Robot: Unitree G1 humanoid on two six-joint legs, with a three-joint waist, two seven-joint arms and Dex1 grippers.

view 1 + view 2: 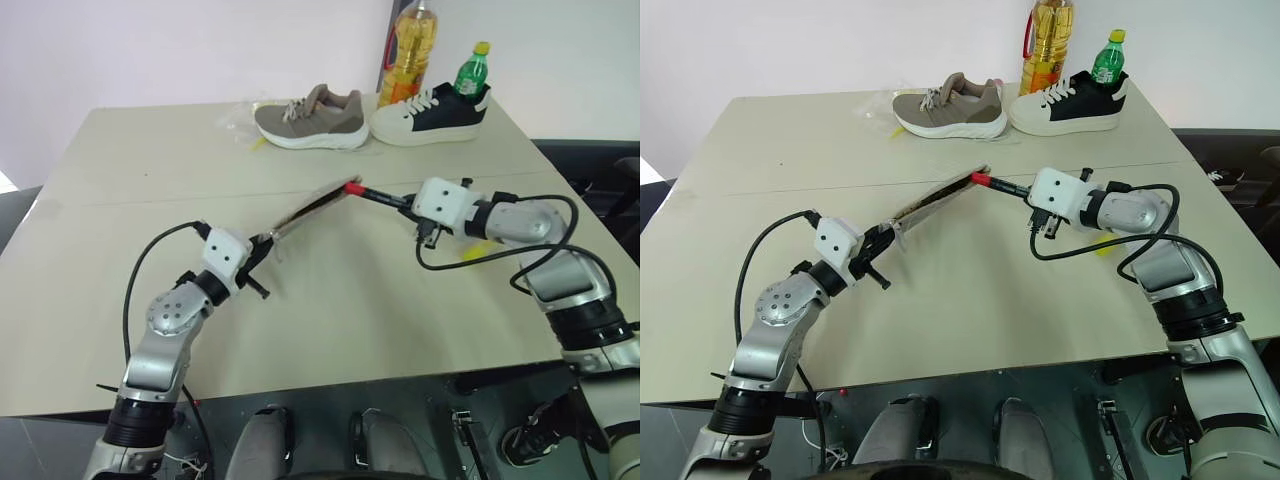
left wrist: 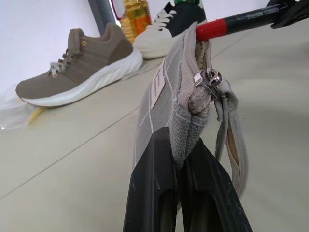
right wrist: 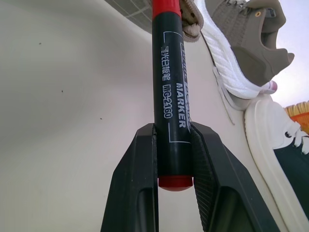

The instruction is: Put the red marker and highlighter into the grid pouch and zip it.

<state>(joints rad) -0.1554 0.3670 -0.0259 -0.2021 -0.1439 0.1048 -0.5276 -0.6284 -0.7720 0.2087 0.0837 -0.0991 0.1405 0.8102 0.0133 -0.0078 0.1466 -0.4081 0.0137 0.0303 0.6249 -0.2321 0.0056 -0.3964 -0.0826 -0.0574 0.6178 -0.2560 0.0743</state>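
Beige table (image 1: 330, 300) is stretching beneath both arms. Head views: left gripper (image 1: 880, 248) is reaching level, lifting the grid pouch (image 1: 938, 197); right gripper (image 1: 1018, 190) is angling leftward, touching the red marker (image 1: 990, 182) to the pouch mouth. Left wrist: fingers are clamping pouch fabric. Right wrist: fingers are pinching the marker's barrel.

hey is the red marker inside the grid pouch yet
Not inside: the red marker is clamped in the right pincer, its red tip just at the grid pouch mouth.

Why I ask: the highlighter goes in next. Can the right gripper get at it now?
Probably not yet: the right gripper is shut on the red marker, its tip at the grid pouch mouth. The highlighter lies on the table beneath that arm.
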